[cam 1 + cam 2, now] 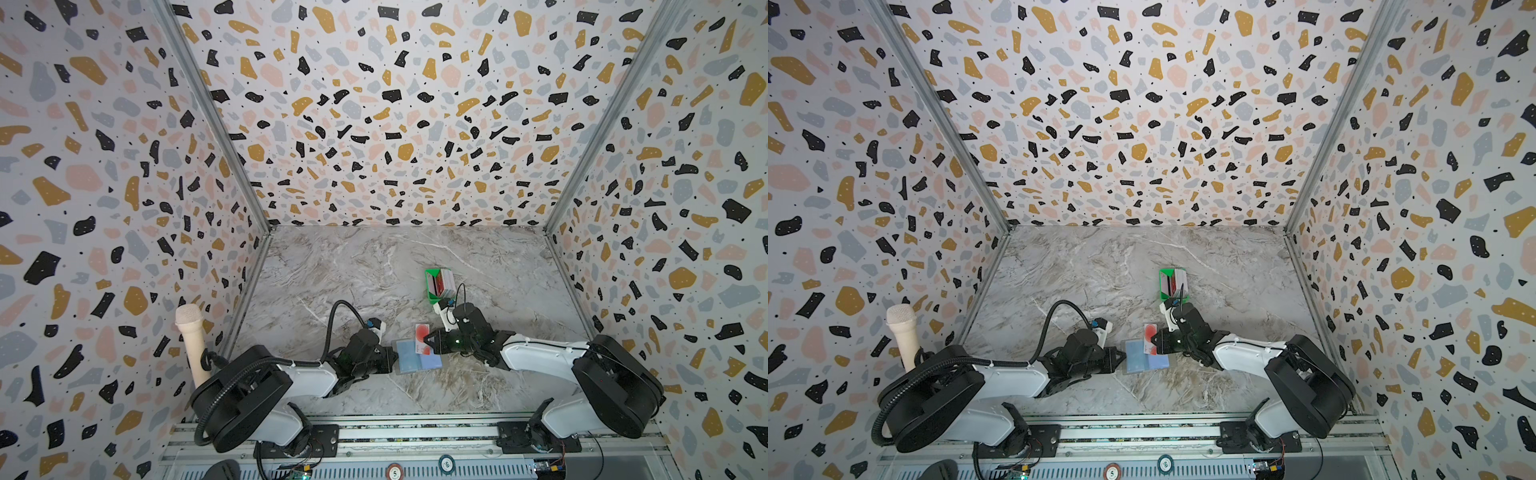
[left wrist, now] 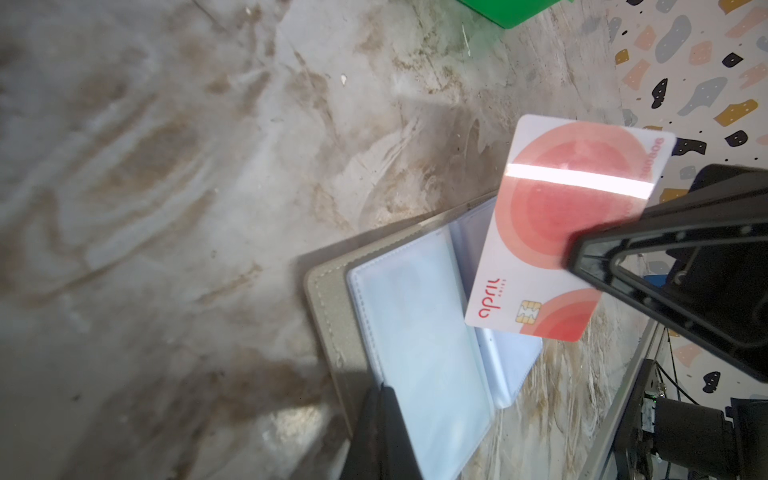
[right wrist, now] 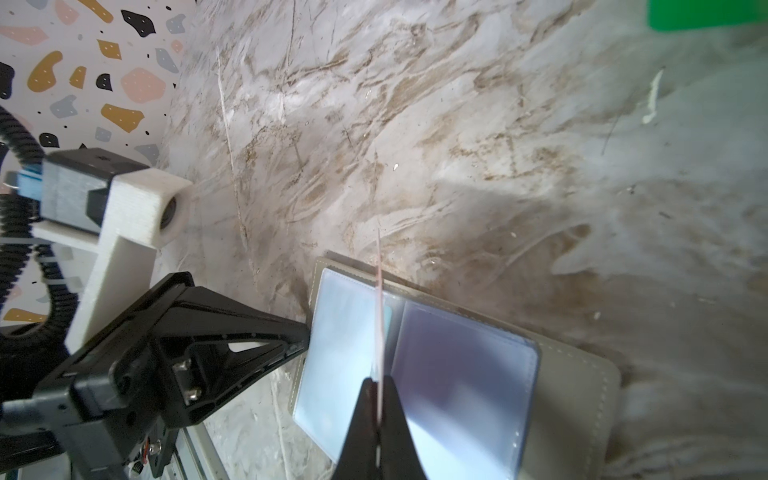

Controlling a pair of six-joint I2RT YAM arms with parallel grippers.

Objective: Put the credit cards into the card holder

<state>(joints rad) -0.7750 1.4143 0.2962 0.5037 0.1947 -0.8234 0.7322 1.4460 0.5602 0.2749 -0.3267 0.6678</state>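
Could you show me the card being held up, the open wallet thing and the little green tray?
red-and-white card point(image 2: 552, 237): left wrist view, on its big red circle.
card holder point(image 3: 461, 370): right wrist view, on a clear pocket.
green tray point(image 1: 432, 273): in a top view, on its far rim corner.

I am reading one word in the left wrist view: "april", in red letters, is running sideways on the white and red card point(image 2: 552, 232) at centre right, beside its gold chip point(image 2: 528, 312). Faint digits, mostly zeros, are lining the card's upper right edge. In both top views a round disc point(image 1: 394, 472) point(image 1: 1112, 472) at the bottom edge is showing "5"; the teal badge point(image 1: 446, 462) beside it is giving me nothing legible.
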